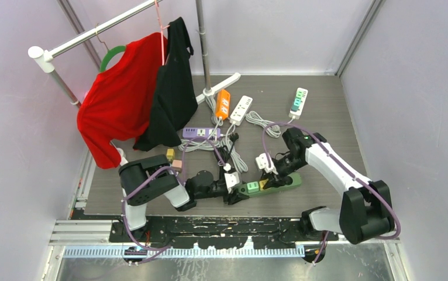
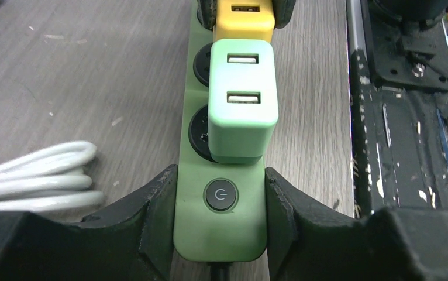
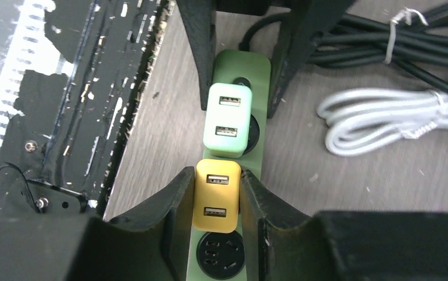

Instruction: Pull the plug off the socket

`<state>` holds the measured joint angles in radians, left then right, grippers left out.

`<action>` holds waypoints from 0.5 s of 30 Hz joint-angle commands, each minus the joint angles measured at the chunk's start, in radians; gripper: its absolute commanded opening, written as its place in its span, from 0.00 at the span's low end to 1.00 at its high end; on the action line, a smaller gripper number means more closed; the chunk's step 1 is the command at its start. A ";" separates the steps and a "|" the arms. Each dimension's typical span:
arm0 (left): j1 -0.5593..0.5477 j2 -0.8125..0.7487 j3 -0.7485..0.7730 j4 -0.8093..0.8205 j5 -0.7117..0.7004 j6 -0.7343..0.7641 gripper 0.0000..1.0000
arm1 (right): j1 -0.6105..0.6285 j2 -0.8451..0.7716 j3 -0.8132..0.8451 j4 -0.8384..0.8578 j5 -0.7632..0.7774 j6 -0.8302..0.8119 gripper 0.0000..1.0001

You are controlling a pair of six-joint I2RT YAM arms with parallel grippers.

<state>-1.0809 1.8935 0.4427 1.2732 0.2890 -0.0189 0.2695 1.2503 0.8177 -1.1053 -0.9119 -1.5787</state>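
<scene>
A green power strip (image 1: 285, 182) lies on the table near the front edge. My left gripper (image 2: 220, 182) is shut on the strip's (image 2: 220, 234) end, one finger on each side of the round power button. A light green plug (image 2: 242, 111) sits in the socket just past the button. Beyond it a yellow plug (image 3: 217, 196) sits on the strip, and my right gripper (image 3: 217, 182) is shut on its two sides. An empty socket (image 3: 220, 254) shows under the right wrist. Seen from above, both grippers (image 1: 236, 192) (image 1: 270, 175) meet over the strip.
A white cable coil (image 3: 385, 117) and black cables (image 3: 385, 41) lie beside the strip. Orange (image 1: 223, 103), white (image 1: 241, 109) and purple (image 1: 202, 133) strips lie further back. A rack holds a red garment (image 1: 119, 99) and a black garment (image 1: 172, 93) at the back left. The black base rail (image 2: 409, 117) runs close alongside.
</scene>
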 commanded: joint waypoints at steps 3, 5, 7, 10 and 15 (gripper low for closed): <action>0.014 0.017 -0.022 -0.083 -0.010 -0.007 0.00 | 0.211 0.041 0.060 0.033 -0.155 0.110 0.01; 0.016 0.016 -0.022 -0.085 -0.010 -0.012 0.00 | 0.212 0.044 0.074 0.087 -0.145 0.204 0.01; 0.017 0.022 -0.019 -0.087 -0.010 -0.013 0.00 | 0.184 0.027 0.095 0.134 -0.104 0.309 0.01; 0.021 0.029 -0.007 -0.099 0.000 -0.013 0.00 | 0.104 -0.028 0.084 0.196 -0.045 0.388 0.01; 0.028 0.023 -0.007 -0.107 0.015 -0.016 0.00 | -0.005 -0.065 0.058 0.068 -0.054 0.221 0.01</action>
<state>-1.0645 1.8942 0.4438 1.2583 0.3130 -0.0277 0.3244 1.2514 0.8581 -1.0000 -0.8703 -1.2800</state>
